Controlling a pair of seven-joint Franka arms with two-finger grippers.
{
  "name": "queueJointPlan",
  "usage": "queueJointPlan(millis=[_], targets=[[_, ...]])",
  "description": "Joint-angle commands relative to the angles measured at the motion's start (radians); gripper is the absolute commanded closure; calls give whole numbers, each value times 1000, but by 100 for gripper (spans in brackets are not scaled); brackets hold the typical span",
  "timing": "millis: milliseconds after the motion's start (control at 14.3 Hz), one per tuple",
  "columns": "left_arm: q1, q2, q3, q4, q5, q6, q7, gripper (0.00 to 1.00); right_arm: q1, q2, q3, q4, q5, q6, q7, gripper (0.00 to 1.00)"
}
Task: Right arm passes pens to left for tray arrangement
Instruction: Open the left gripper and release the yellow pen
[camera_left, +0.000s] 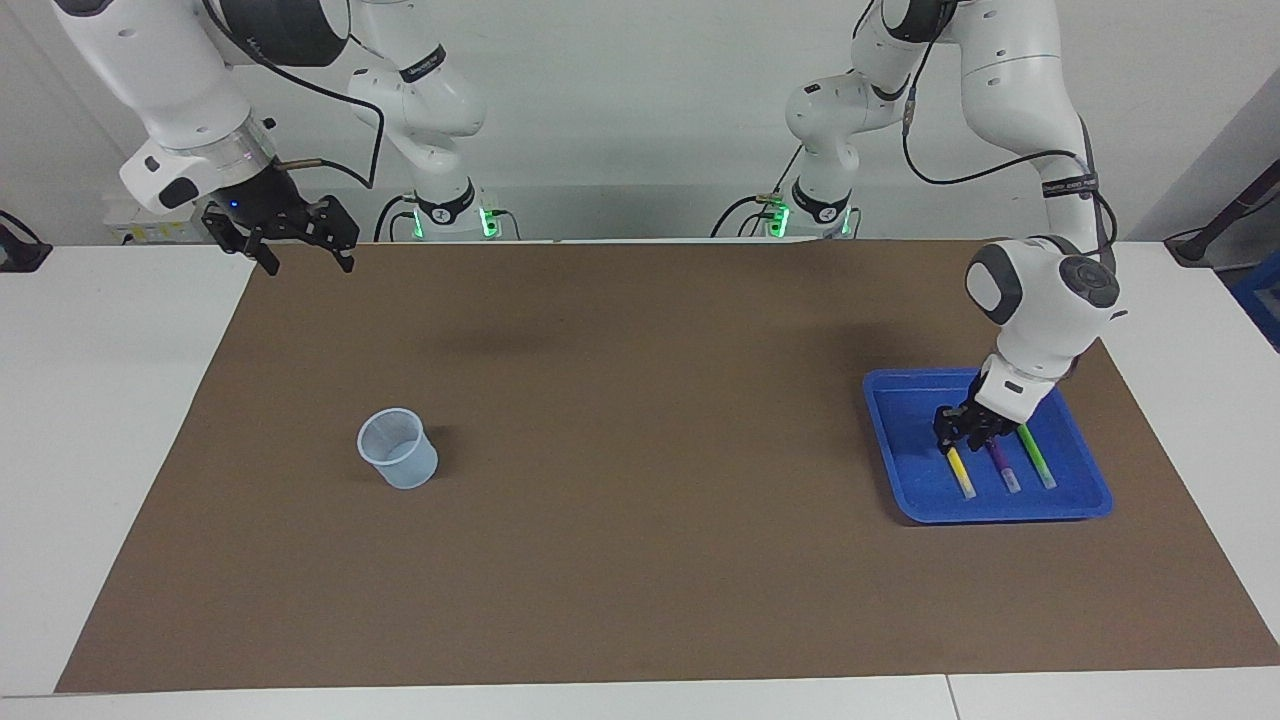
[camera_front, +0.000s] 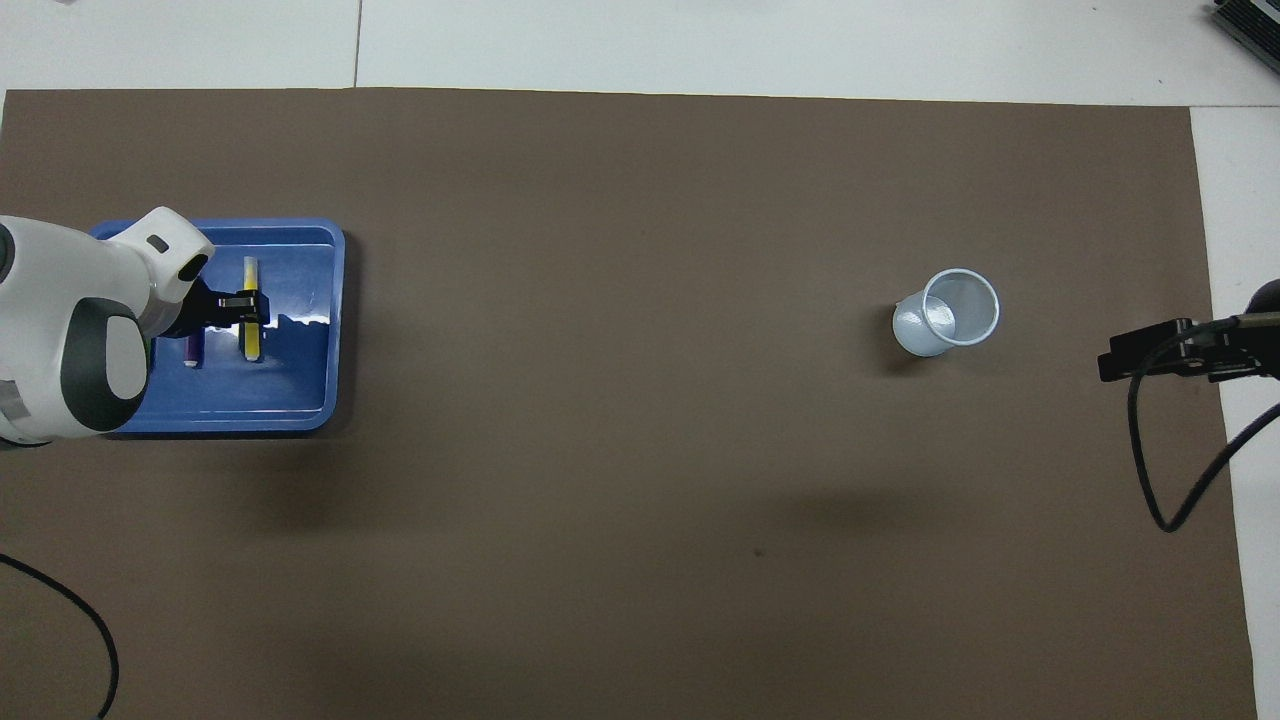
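Hovering low in the blue tray (camera_left: 890, 440) at lower right, the left end effector (camera_left: 965, 428) opens over the yellow pen (camera_left: 961, 472) beside purple pen (camera_left: 1005, 470) and green pen (camera_left: 1037, 458); the right end effector (camera_left: 300, 243) waits spread, upper left.

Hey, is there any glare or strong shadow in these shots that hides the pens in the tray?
Overhead view: a jagged white glare streak crosses the blue tray beside the yellow pen; the left arm hides the green pen and most of the purple pen. Facing view: no glare on the tray, all three pens show, with the green pen plain; the clear cup casts a soft shadow.
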Motion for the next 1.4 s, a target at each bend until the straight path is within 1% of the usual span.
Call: queueJointPlan(millis=[0,70,140,491,701,842,912,1193,1333], targets=[[-7,-31,3,45,19,-103,-22,34,-18,-28,3,-30,5,12,-38,0],[-9,-43,3,50,19,-123,-44,9,-10,-28,3,-31,5,13,-35,0],[-16,-63,3,48,19,-140,-48,0,-9,-30,6,-31,5,15,-37,0],[-24,-152,3,81,19,-324,-50,0,-9,-30,9,-36,5,10,-40,0],[-39,-218,3,84,9,-410,-51,0,-12,-30,9,-34,5,12,-37,0],[-45,-252,1,102,9,-479,-85,0,-9,-30,9,-31,5,13,-40,0],[-65,-265,6,116,9,-508,-100,0,-9,-30,9,-31,5,12,-40,0],[-105,-331,12,121,6,-563,-160,0,-10,-31,9,-30,5,-4,-40,0],[-122,-351,9,134,3,-565,-202,0,-7,-31,11,-31,5,-2,-40,0]])
